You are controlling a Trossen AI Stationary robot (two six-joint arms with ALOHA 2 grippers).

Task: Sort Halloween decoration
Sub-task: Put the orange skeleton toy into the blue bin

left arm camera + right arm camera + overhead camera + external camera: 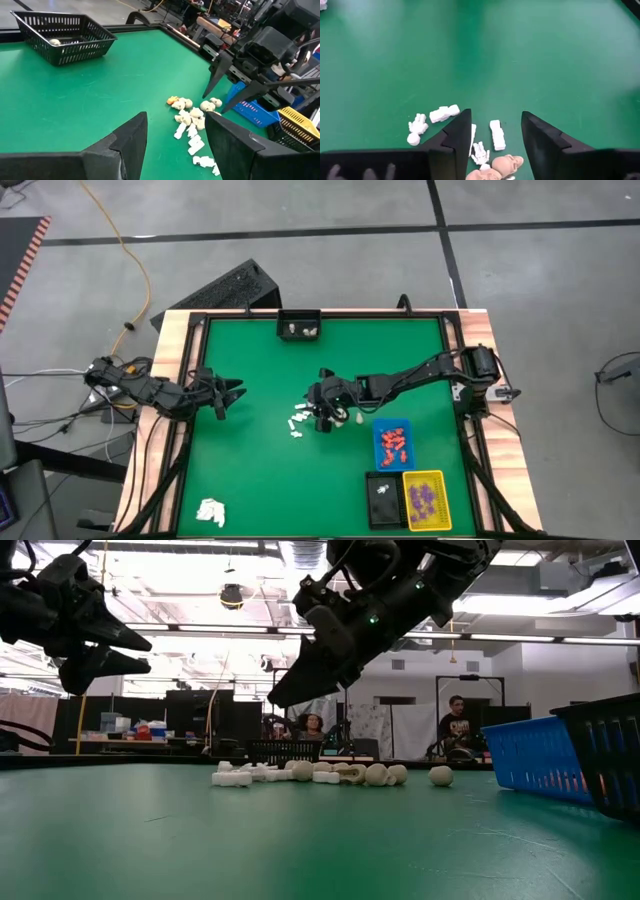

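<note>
Green felt covers the tabletop (250,470), framed by a wooden rim; grey floor and an orange cable (130,260) lie beyond it.

High view: I see the loose pile of Halloween decoration (318,418), white and cream pieces, near the centre. Right pincer (326,408) hangs directly over that pile. Left pincer (232,393) waits at 9 o'clock, well apart from it. Toward 5 o'clock, a blue tray (393,443) holds orange-red pieces, a yellow tray (425,500) purple ones, a black tray (382,500) one white piece. Another black basket (298,326) sits at 12 o'clock with pale pieces inside. A white wad (210,511) lies at 7 o'clock.

Right wrist view: right pincer's fingers (455,137) stand apart, nothing between them, straddling small white skeleton figures (496,134) and cream skulls (507,162). The left wrist view also shows those shapes.

Left wrist view: left pincer's fingers (130,140) apart, empty. One orange piece (172,100) shows at the pile's edge.

Low view: right pincer is clear of the felt, above the pile. Behind, a workshop with ceiling lights and two seated people (455,725).
</note>
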